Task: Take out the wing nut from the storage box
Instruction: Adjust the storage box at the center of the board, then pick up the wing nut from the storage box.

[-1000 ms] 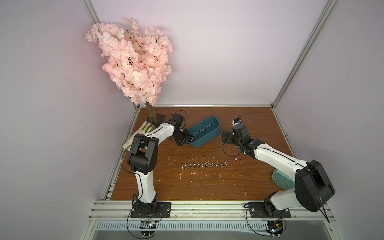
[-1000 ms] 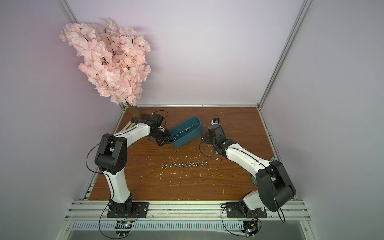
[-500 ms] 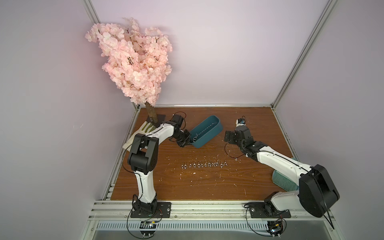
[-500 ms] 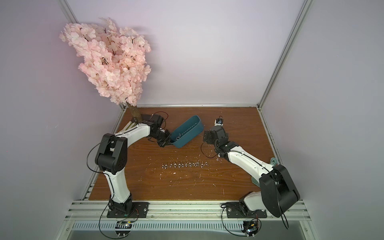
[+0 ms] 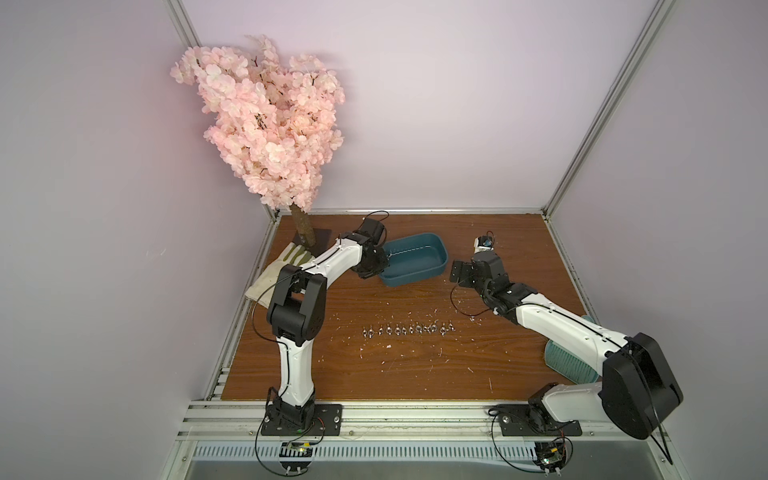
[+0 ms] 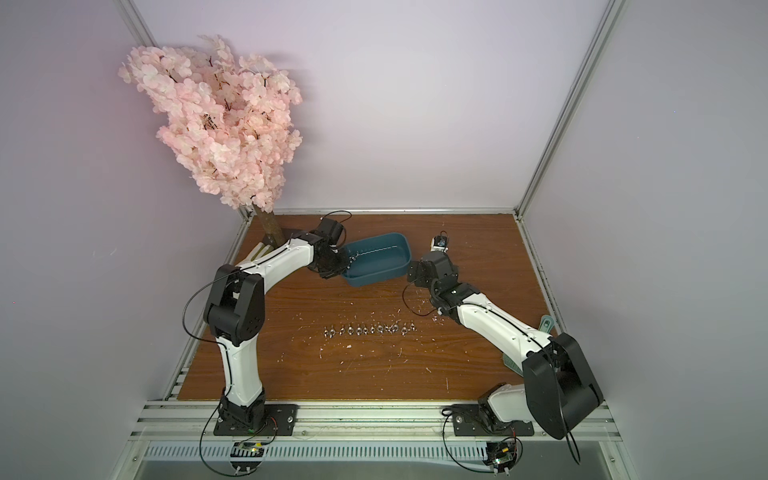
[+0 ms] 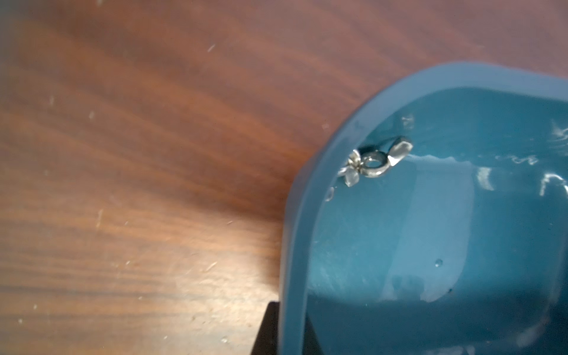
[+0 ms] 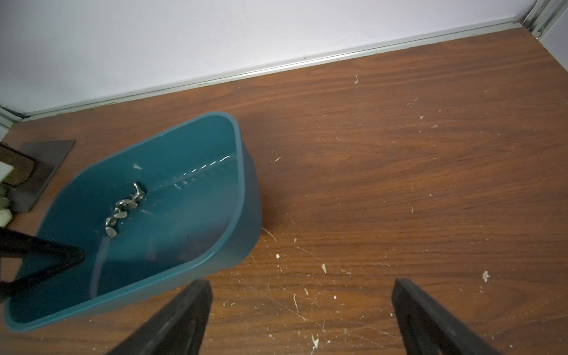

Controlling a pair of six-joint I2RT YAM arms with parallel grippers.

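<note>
Teal storage box (image 5: 412,279) rim clamped by left claw (image 5: 382,269); right claw (image 8: 301,287) gapes

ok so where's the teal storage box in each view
Top view: storage box at the table's back, centre.
Top view: same spot.
Left wrist: close up, one corner, wing nut inside.
Right wrist: whole box, ahead of right gripper.
Shared landmark: left gripper clamping its rim.
</note>
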